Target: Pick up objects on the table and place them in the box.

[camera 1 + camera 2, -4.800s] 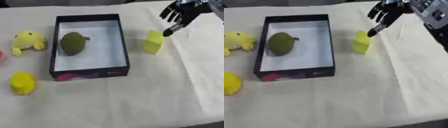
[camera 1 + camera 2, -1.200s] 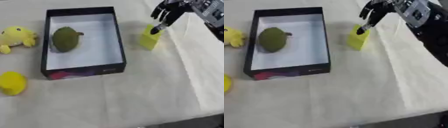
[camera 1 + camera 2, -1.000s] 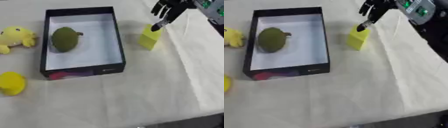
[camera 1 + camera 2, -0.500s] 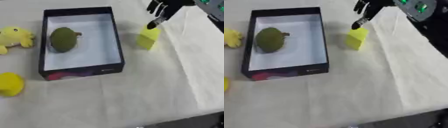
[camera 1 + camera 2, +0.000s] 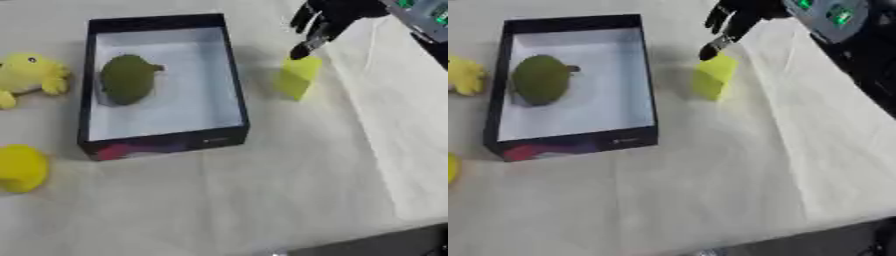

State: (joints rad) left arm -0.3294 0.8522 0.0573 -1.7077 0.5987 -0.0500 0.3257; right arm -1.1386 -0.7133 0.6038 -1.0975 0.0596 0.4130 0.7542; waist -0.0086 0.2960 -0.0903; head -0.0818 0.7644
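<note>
A black box [image 5: 234, 95] with a white floor stands left of centre, and a dark green fruit [image 5: 128, 79] lies inside it. A yellow-green block [image 5: 297, 76] stands tilted on the cloth just right of the box. My right hand [image 5: 328, 17] hangs over the block's top edge, fingers relaxed and pointing down, one fingertip at or touching the block's upper corner. A yellow plush duck [image 5: 29, 75] lies left of the box. A yellow round object [image 5: 19, 168] sits at the lower left. My left hand does not show.
A cream cloth [image 5: 289, 190] covers the table, with its front edge at the lower right. My right forearm [image 5: 842, 25], with green lights, crosses the upper right corner.
The camera has shifted, so the whole scene sits differently. My right hand has come down slightly toward the block's top, and the block now leans instead of standing straight.
</note>
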